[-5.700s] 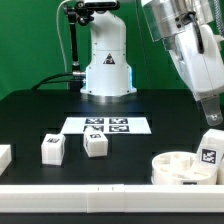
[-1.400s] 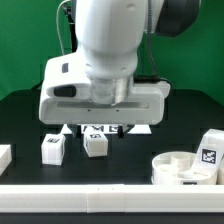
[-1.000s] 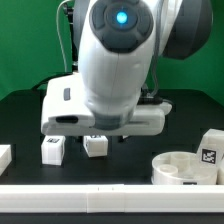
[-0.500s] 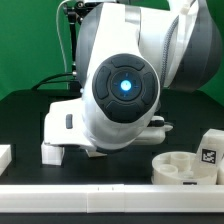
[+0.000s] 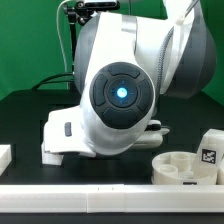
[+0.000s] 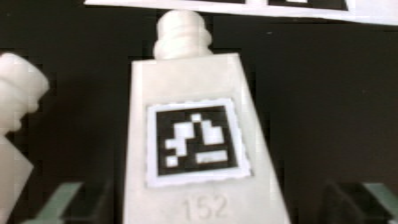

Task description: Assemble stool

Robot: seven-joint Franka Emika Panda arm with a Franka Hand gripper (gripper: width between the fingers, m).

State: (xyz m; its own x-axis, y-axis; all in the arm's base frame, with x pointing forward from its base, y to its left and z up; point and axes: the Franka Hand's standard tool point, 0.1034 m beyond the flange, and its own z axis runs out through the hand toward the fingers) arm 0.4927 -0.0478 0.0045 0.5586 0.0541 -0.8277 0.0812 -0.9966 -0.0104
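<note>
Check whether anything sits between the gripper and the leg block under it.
Nothing visible. In the wrist view the leg block lies inside the open gripper, with dark gaps on both sides. A second leg block lies beside it, not touching. The arm hides this in the exterior view.

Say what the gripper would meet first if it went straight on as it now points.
Most likely the tagged leg: the wrist view shows it straight ahead of the open gripper, a fingertip either side. The gap to it is unclear.
</note>
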